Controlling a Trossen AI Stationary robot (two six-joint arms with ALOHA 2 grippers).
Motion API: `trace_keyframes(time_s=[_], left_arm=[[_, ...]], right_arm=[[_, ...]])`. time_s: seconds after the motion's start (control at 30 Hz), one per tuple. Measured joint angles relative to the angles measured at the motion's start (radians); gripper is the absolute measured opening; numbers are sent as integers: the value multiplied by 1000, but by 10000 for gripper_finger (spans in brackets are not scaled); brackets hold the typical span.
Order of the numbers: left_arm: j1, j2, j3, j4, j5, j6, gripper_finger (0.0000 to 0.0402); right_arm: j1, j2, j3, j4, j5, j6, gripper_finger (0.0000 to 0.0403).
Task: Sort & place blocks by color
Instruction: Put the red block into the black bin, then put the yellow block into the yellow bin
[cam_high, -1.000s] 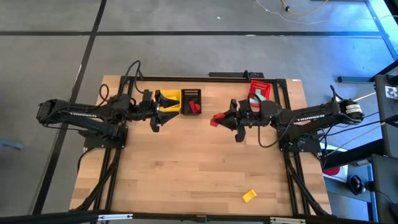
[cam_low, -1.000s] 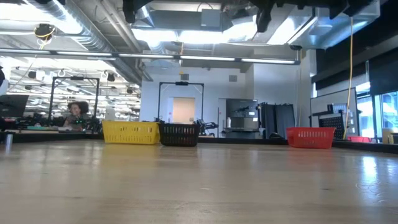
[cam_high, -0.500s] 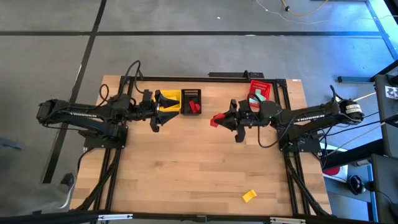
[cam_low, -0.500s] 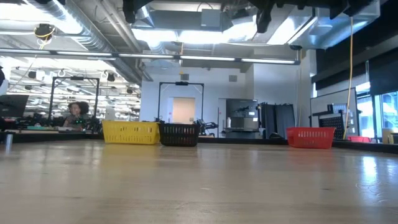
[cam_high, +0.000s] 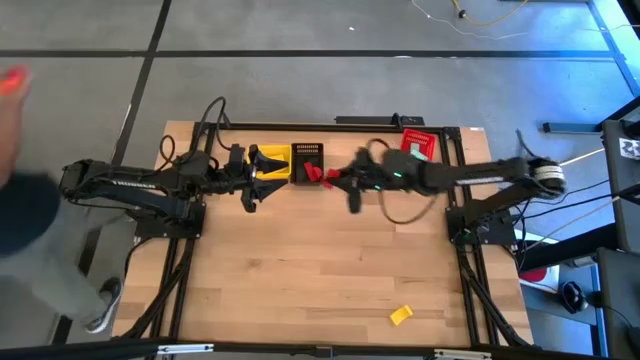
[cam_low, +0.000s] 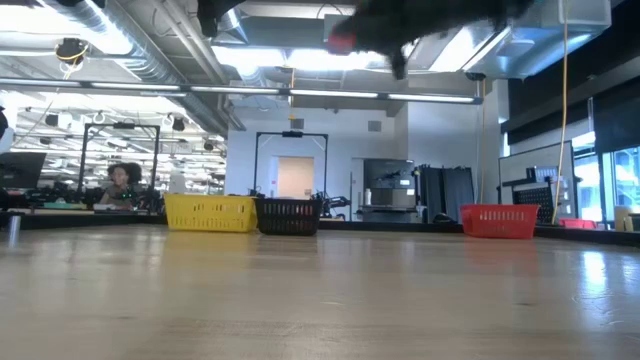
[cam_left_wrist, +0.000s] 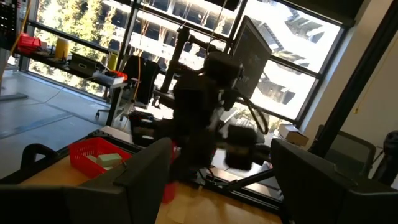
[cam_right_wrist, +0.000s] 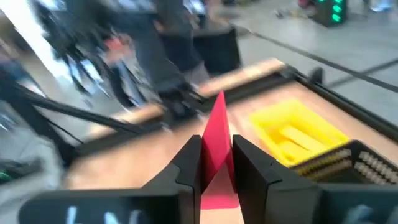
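The red block (cam_right_wrist: 216, 134), a flat pointed piece, stands upright, pinched between the right gripper's (cam_right_wrist: 217, 163) fingers (cam_right_wrist: 189, 163); only the right wrist view shows this grip clearly. In the high view, the block (cam_high: 327, 180) shows as a red spot above the counter (cam_high: 300, 270), just beside the black basket (cam_high: 307, 155). The yellow basket (cam_right_wrist: 297, 134) holds yellow bars. One yellow block (cam_high: 400, 315) lies near the counter's front edge. The left gripper (cam_high: 252, 180), fingers spread and empty, hovers by the yellow basket. The left wrist view and the high view show a pale block in the red basket (cam_left_wrist: 93, 154).

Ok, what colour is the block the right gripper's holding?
Red. The block sits pinched in the right gripper, clearest in the right wrist view.
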Motion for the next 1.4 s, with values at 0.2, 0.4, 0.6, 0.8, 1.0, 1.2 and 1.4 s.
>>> trace_keyframes(time_s=[0.2, 0.4, 0.6, 0.8, 1.0, 1.2, 1.4], left_arm=[[0, 0, 0, 1, 0, 0, 267], [0, 0, 0, 3, 0, 0, 267], [0, 0, 0, 5, -8, 6, 267], [0, 0, 0, 6, -7, 6, 267], [0, 0, 0, 6, -7, 6, 267], [0, 0, 0, 5, -7, 6, 267], [0, 0, 0, 4, -7, 6, 267]], right_arm=[[-131, 267, 172, -67, -8, -43, 61], [-231, 492, 288, -62, 19, 71, 61], [-261, 606, 337, -60, 20, 259, 61], [-261, 641, 338, -70, 61, 356, 68], [-263, 641, 338, -64, 68, 400, 143], [-270, 635, 338, -69, 56, 423, 181], [-308, 525, 339, -152, -85, 243, 185]])
